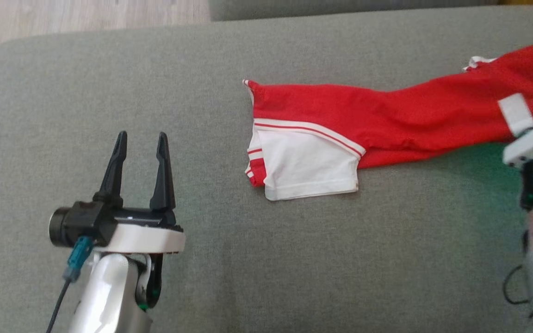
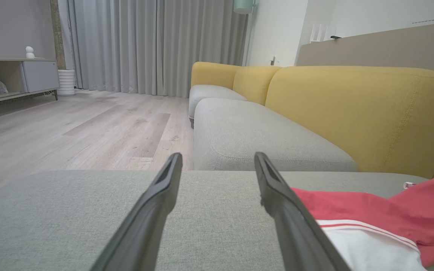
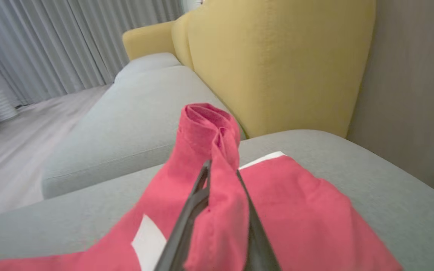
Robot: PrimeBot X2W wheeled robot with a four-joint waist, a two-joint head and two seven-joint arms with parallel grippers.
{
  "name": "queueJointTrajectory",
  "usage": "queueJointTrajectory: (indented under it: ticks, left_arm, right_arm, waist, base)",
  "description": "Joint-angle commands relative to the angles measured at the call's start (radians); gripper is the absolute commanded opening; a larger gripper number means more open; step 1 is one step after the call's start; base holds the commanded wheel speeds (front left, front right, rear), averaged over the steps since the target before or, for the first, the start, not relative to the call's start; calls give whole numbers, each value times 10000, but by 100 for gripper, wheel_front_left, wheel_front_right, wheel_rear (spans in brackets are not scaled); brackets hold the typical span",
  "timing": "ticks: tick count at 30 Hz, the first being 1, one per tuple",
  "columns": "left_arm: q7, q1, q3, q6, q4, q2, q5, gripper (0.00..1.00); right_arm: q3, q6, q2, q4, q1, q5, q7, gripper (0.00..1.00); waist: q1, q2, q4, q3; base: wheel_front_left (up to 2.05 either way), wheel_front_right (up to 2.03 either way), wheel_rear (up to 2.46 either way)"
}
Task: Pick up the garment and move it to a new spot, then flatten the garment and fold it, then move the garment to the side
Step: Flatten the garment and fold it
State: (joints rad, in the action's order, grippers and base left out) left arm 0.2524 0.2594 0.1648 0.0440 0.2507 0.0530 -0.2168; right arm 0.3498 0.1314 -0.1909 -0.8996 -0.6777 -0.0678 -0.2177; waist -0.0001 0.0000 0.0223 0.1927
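**A:** Why does the left gripper (image 1: 141, 135) hover empty, jaws wide?
**B:** Probably spare for now, near the garment (image 1: 387, 115) lying on the grey cushion (image 1: 201, 55).
**A:** And farther along?
**B:** The right gripper (image 3: 220, 177) is clamped on a red fold, that end raised, likely for carrying.

A grey sofa cushion (image 1: 86, 83) carried a red-and-white garment (image 1: 387, 120), stretched from the centre out to the right edge. Its white-panelled end lay flat near the middle, while its far right end stood up off the upholstery.
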Motion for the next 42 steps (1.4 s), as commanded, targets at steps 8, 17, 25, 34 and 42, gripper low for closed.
queueJointTrajectory:
  ticks: [8, 17, 25, 34, 42]
  left_arm:
    - [93, -180, -433, 60, -354, 50, 117, 100]
    - [93, -317, -412, 79, -424, 34, 144, 100]
    - [93, -166, -262, 78, -396, 18, 127, 100]
    - [92, 261, 130, 85, -242, 9, 190, 100]
    - [92, 334, 276, 22, -181, 0, 92, 100]
  right_arm:
    - [-1800, -7, 905, 1207, -61, -686, 316, 0]
    - [-3991, -7, 1397, 1922, 183, -1972, 679, 0]
    - [-6816, -7, 1404, 1599, 108, -4089, 400, 0]
    - [-9101, -7, 1405, 373, -296, -5750, -119, 0]
    - [-10508, -7, 1406, -130, -63, -7555, -155, 100]
  waist:
    - [1, 0, 86, -740]
    - [1, 0, 536, -986]
    - [1, 0, 1021, -691]
    - [1, 0, 1735, -242]
    - [1, 0, 2064, -149]
  base:
    - [0, 0, 0]
    - [0, 0, 0]
    - [0, 0, 0]
    - [0, 0, 0]
    - [0, 0, 0]
